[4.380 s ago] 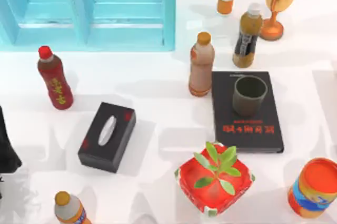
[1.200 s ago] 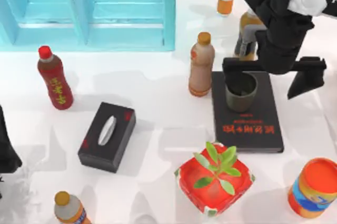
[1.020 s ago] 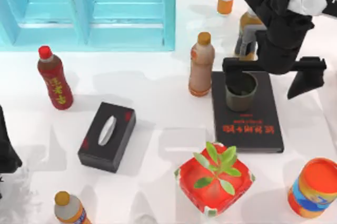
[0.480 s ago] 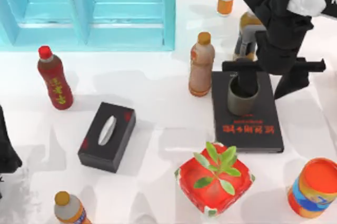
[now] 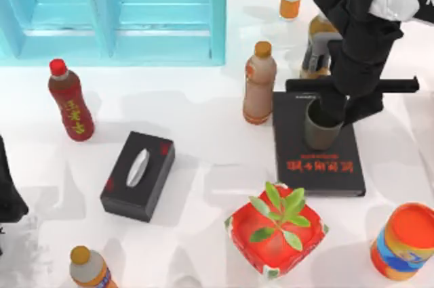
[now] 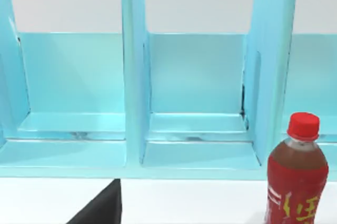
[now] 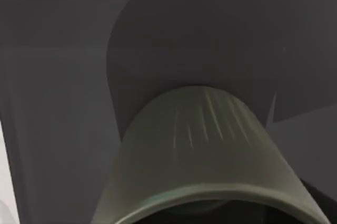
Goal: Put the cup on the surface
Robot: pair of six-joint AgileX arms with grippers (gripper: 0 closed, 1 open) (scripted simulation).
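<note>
Now at the right half of the worktop [image 5: 203, 108], the AgileX rig's right claw [image 5: 332, 108] reaches down into the mouth of the cup [image 5: 323, 127], with one finger seemingly inside the rim and the other outside the far wall, jaws closed on the wall. The cup, a small olive-grey tumbler, sits over the upper part of the black book [image 5: 319, 166] with red lettering. Whether its base rests on the cover or has just cleared it cannot be told. From the right wrist camera the cup [image 7: 205, 155] looms close, its ribbed wall lit against the dark book cover [image 7: 63, 76] beneath.

The left arm [image 5: 8, 193] stays parked at the worktop's left edge. Its wrist camera faces the turquoise shelf unit [image 6: 131, 76] and a red-capped bottle [image 6: 295, 182], and the state of the left claw cannot be told.

By its look the cup is light, stiff and thin-walled, with a smooth, probably slippery skin and no handle. A pinch across the rim wall is the natural hold, though it could let the cup swing or slip. Bare white worktop lies left of the book, between the tan bottle [image 5: 259, 83], the potted plant [image 5: 277, 228] and the tissue box [image 5: 138, 175].
</note>
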